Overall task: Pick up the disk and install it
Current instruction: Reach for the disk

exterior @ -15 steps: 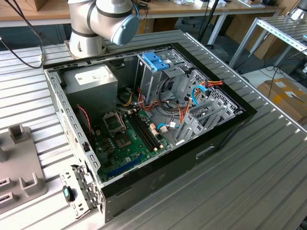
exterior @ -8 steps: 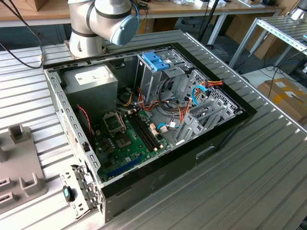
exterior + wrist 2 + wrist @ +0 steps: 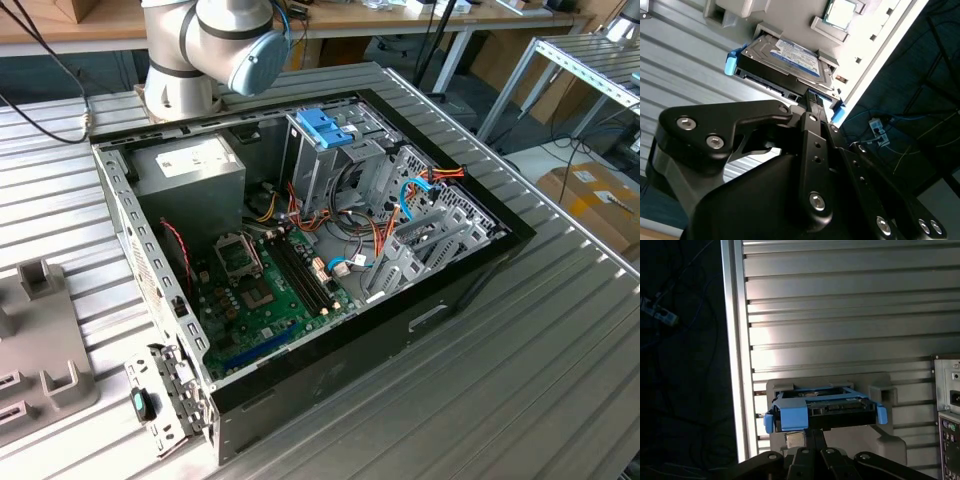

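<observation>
Second wrist view shows label on disk (image 3: 790, 62).

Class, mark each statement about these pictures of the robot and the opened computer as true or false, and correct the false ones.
1. The flat silver-metal hard drive with blue side rails lies in a grey holder on the slatted metal table. True.
2. The hard drive already sits inside the black computer case. False: it is in the holder, outside the case.
3. The black hand is close to the hard drive's edge. True.
4. The computer case is closed. False: it is open, and the green motherboard shows.
5. The plastic latch on the metal cage is red. False: it is blue.
</observation>
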`<state>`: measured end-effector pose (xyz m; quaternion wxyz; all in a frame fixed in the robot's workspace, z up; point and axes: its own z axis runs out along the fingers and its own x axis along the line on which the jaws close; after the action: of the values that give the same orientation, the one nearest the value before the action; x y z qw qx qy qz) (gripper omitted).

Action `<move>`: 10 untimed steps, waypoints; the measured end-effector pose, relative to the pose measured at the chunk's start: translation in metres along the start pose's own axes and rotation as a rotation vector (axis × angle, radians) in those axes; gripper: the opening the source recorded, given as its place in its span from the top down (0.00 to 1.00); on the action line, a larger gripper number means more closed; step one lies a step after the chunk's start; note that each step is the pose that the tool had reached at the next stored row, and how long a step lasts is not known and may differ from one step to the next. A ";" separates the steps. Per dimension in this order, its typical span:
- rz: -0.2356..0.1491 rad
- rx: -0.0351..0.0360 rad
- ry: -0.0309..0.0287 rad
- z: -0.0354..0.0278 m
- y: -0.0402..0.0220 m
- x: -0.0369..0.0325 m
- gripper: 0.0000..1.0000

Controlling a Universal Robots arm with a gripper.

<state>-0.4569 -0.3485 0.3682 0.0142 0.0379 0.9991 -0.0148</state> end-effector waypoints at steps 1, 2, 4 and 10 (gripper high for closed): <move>0.000 -0.0001 -0.0001 0.0001 0.0001 0.0000 0.89; 0.000 0.0000 0.0000 0.0001 0.0000 0.0000 0.89; 0.000 0.0014 -0.0003 0.0004 0.0001 0.0000 0.89; -0.001 0.0103 0.0143 0.0026 0.0002 0.0002 0.89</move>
<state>-0.4570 -0.3483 0.3656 0.0069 0.0378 0.9991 -0.0196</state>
